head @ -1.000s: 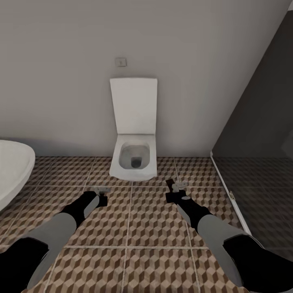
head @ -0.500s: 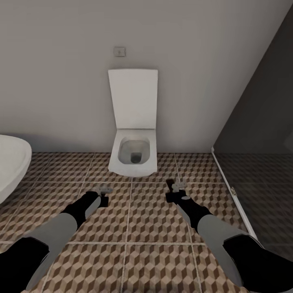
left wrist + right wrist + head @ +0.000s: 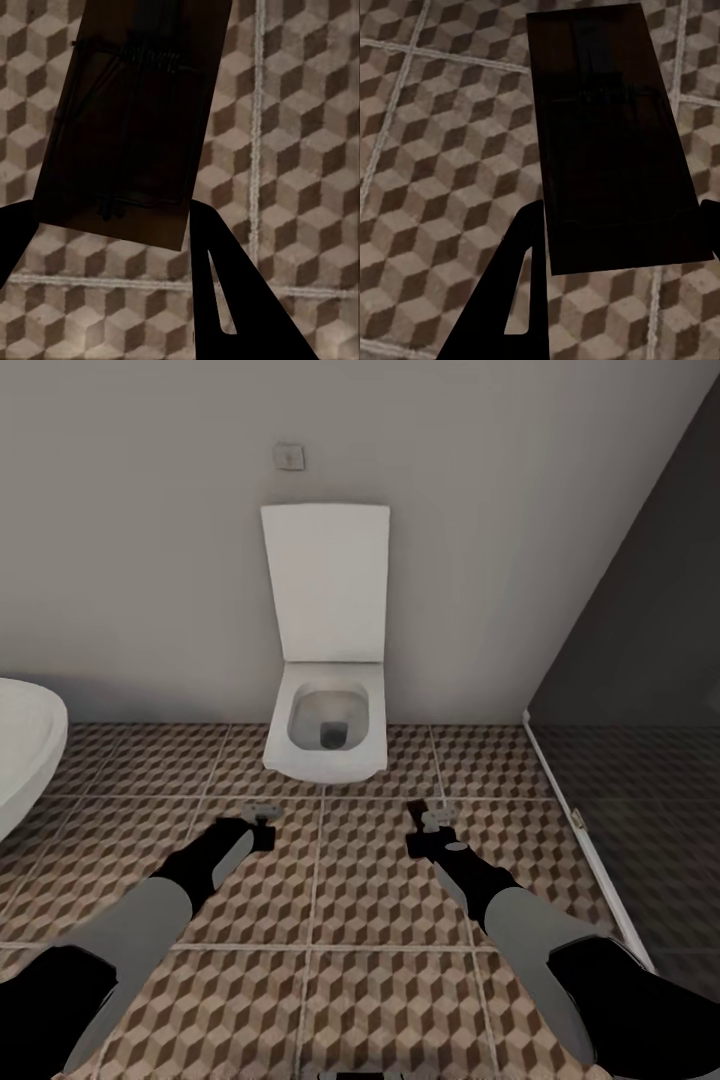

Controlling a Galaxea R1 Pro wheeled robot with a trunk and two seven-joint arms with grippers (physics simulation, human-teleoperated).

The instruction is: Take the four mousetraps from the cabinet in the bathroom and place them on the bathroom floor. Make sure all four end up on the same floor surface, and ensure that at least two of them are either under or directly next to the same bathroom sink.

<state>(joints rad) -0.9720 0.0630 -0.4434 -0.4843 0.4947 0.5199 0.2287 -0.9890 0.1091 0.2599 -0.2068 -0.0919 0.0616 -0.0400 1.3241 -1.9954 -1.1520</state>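
The bathtub (image 3: 25,760) is cut off by the head view's left edge. The left mousetrap (image 3: 135,120) (image 3: 611,142) runs past its wrist picture's edge, each trap's red mark too dark to tell.

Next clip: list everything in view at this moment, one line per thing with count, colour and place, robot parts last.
mousetraps: two, dark brown boards with metal wire parts; one in the left claw, one in the right claw, both above the tiles
toilet: one, white, lid up, against the far wall
wall button: one, pale, above the toilet
bathtub: one, white, rounded, head view's left edge
glass panel: one, dark, at right
bathroom floor: brown, beige and white cube tiles
left claw: black, shut on its trap
right claw: black, shut on its trap
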